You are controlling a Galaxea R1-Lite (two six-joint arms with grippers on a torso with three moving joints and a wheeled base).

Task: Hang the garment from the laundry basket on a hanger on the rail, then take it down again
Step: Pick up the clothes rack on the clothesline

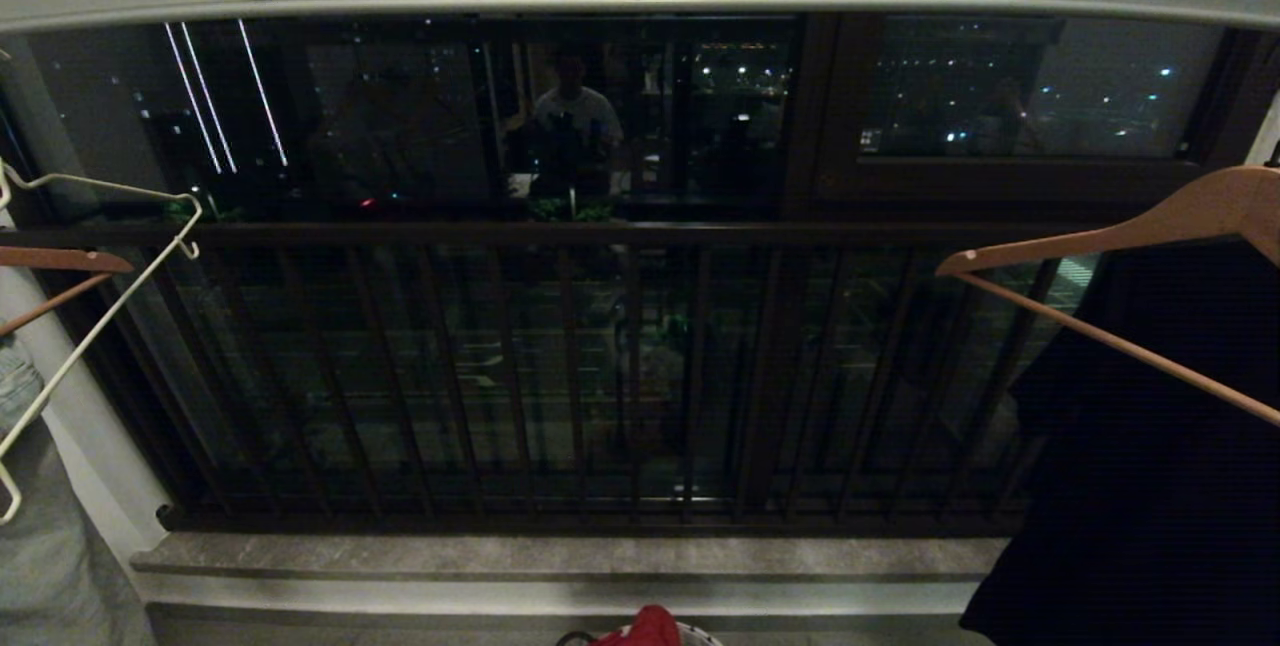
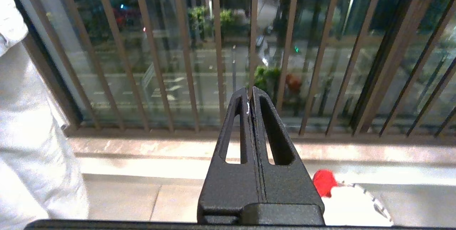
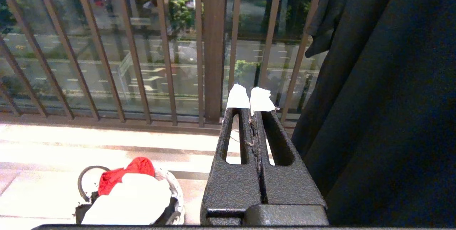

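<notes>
Evidently pre-start: left gripper and right gripper both clamped empty, while the garment lies in the laundry basket beside the red cloth, unpicked.

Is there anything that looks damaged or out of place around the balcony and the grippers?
The right gripper has white tape scraps on both fingertips, and its closed seam looks frayed. The left gripper looks clean. The white wire hanger on the left hangs tilted and empty. Nothing looks spilled: the white garment lies in the laundry basket.
</notes>
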